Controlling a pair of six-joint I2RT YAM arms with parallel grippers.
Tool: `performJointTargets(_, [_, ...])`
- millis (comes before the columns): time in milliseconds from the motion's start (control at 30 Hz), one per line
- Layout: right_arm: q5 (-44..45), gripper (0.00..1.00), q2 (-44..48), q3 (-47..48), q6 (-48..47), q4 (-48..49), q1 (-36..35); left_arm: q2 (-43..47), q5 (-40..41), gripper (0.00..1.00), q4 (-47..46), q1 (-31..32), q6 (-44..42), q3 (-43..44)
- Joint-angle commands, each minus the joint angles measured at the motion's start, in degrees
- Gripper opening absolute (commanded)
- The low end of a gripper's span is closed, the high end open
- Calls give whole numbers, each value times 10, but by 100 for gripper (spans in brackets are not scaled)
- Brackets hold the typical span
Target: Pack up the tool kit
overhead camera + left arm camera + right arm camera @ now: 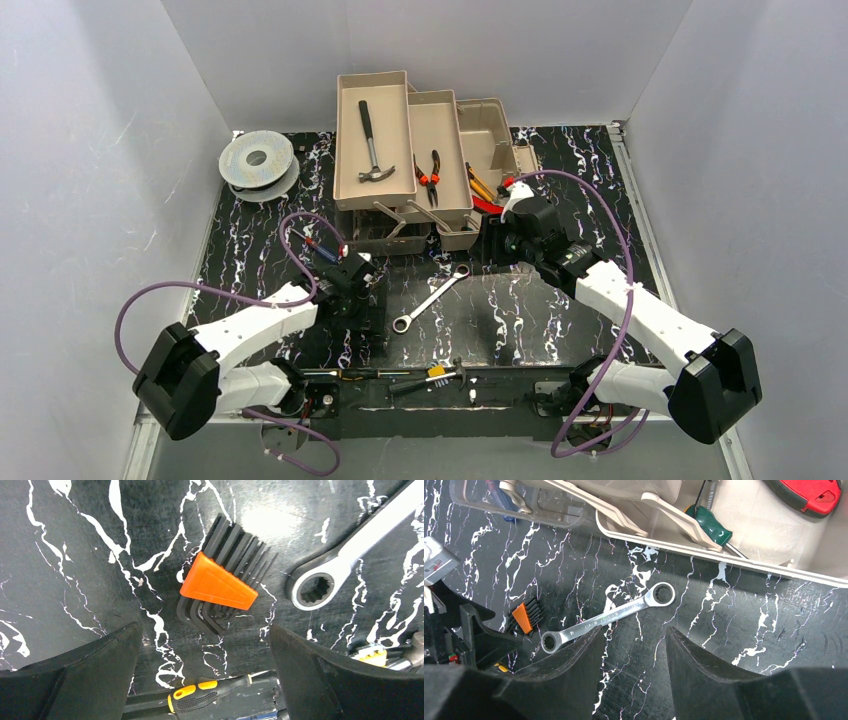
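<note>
Black, white-veined tabletop (490, 320) lies under both of your arms. Your left claw (202, 642) is spread wide and holds nothing, poised right over an orange-sleeved hex key set (220, 582); one ring end of the wrench (345, 555) lies just beside that set. Your right claw (635, 635) is likewise apart and empty, just beside the wrench and near the toolbox (390, 120). That toolbox sits open toward the far edge, with the hammer (372, 145) and pliers (430, 178) lying in its trays.
</note>
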State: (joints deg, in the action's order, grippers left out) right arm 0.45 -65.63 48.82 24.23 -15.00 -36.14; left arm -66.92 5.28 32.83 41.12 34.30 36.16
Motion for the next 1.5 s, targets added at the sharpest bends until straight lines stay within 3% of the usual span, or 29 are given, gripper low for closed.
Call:
performJointTargets(0, [0, 56, 1, 4, 2, 20, -3, 17, -5, 98, -1, 5, -45, 26])
performJointTargets(233, [-23, 56, -5, 22, -3, 13, -3, -55, -10, 98, -27, 9, -95, 49])
performJointTargets(467, [-16, 56, -7, 44, -18, 1, -3, -108, 15, 95, -11, 10, -90, 62])
performJointTargets(600, [-22, 56, -9, 44, -13, 3, -3, -156, 29, 80, 4, 10, -89, 77])
performJointTargets(767, [-28, 56, -12, 43, -7, 4, -3, -195, 24, 74, 15, 10, -95, 97])
performJointTargets(1033, [-27, 56, -8, 44, -7, 4, -3, -211, -5, 33, 14, 11, -99, 104])
performJointTargets(1467, [-31, 56, -1, 50, -5, 3, -2, -82, -87, 14, 33, 11, -87, 167])
